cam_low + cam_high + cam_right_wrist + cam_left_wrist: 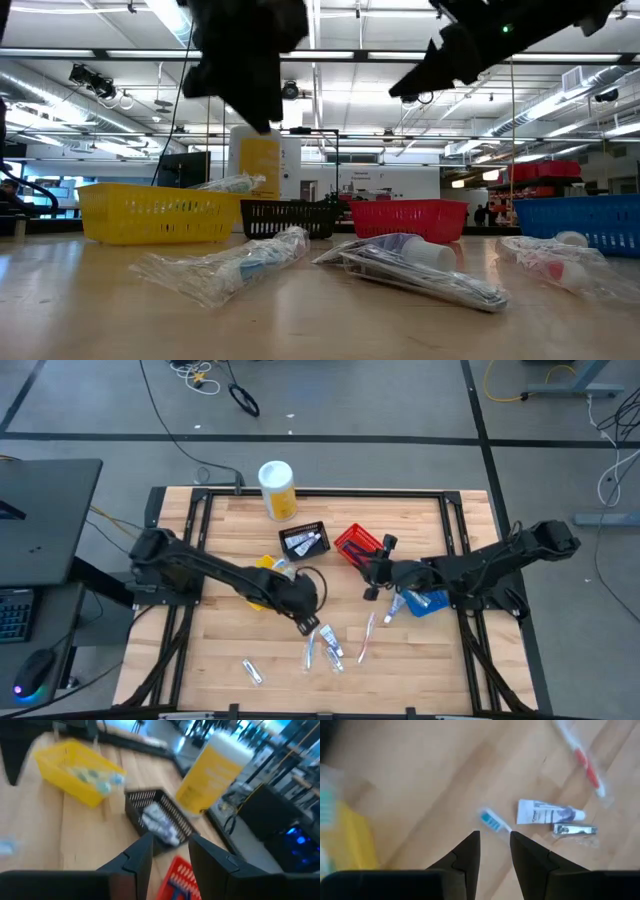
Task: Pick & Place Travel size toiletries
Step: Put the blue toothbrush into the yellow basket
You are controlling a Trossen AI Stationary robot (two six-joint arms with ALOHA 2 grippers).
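While clear crinkled packets of toiletries [325, 648] are scattered on the near wooden tabletop [220, 650], the left hand [307, 625] is held narrowly parted above them, empty. Farther back, tubes lie in the black mesh basket [303, 540]; the right hand [375, 575], slightly parted and empty, hangs near the red basket [355, 544].

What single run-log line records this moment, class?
left gripper: open, empty, above toothbrush | right gripper: open, empty, over red basket | toiletries: several loose on table

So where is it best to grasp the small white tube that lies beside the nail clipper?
Grip the white tube across its flat middle, coming straight down from above: it lies flat on the table, and its long sides look free apart from the nail clipper close by.
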